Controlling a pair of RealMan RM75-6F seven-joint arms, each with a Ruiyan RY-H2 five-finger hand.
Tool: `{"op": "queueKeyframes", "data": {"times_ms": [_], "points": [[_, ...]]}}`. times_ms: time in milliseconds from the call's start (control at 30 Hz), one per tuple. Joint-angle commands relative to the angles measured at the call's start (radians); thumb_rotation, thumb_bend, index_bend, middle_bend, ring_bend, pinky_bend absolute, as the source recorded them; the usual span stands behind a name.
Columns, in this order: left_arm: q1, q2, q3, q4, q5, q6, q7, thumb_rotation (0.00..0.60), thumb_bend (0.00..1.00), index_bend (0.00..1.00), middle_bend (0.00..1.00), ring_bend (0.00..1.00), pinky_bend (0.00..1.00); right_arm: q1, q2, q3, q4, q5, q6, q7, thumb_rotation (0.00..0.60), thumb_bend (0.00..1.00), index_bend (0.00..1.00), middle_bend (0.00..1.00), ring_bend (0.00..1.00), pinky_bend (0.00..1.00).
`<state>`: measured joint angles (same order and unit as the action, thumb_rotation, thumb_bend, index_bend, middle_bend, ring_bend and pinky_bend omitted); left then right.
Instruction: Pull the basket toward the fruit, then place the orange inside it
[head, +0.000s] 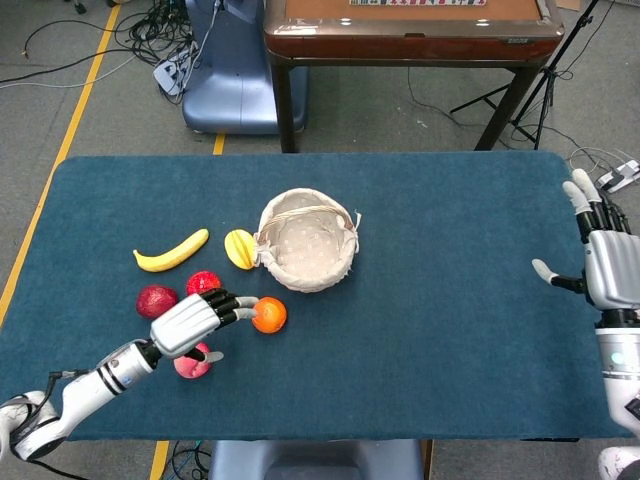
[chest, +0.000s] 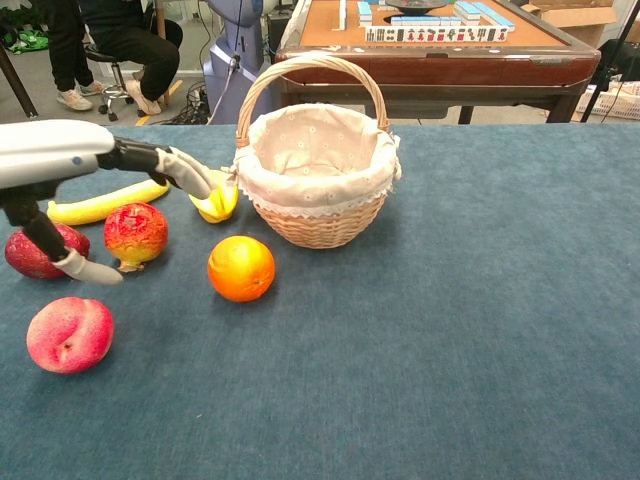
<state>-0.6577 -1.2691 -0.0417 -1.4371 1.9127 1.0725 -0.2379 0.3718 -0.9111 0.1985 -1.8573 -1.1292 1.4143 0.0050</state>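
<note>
Leftmost, over the fruit left of the table's middle, the left hand reaches in from the left with its fingers spread and extended toward the right — it holds nothing. In the head view its fingertips lie just beside the orange; whether they touch the fruit I cannot tell. In the chest view that hand hovers above the table over the fruit, well left of the orange.

Around the hand lie the other fruits: a banana with its long axis running from lower left to upper right, a dark red fruit, a red-yellow fruit, and a pink peach nearest the front edge. A yellow starfruit touches the basket's left side.

Next comes the basket, wicker with a pale cloth lining, standing upright around the table's middle. Its handle arches across the top, running roughly left to right in the chest view. The orange sits on the cloth outside the basket, near its front-left, apart from the wicker.

Far right, at the table's right edge, the right hand is held level, pointing to the back — fingers straight and apart, thumb out to the left, nothing in it.

No readable writing shows on any of these things.
</note>
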Motion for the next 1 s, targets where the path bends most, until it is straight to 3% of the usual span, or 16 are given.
{"op": "queueKeyframes", "data": {"times_ms": [33,1000], "points": [[-0.028,-0.045,-0.001,0.033,-0.035,-0.03,0.022,0.6,0.15,0.23,0.16,0.21,0.2,-0.019,0.005,0.003,0.006,-0.005,0.009,0.011,0.6,0.16,0.0,0.0,0.0,0.13],[-0.139,-0.23,0.0,0.13,-0.248,-0.188,0.233,0.6,0.15,0.23,0.16,0.21,0.2,-0.146,0.042,0.056,0.048,-0.013,0.037,0.134,0.6,0.16,0.0,0.0,0.0,0.13]]}}
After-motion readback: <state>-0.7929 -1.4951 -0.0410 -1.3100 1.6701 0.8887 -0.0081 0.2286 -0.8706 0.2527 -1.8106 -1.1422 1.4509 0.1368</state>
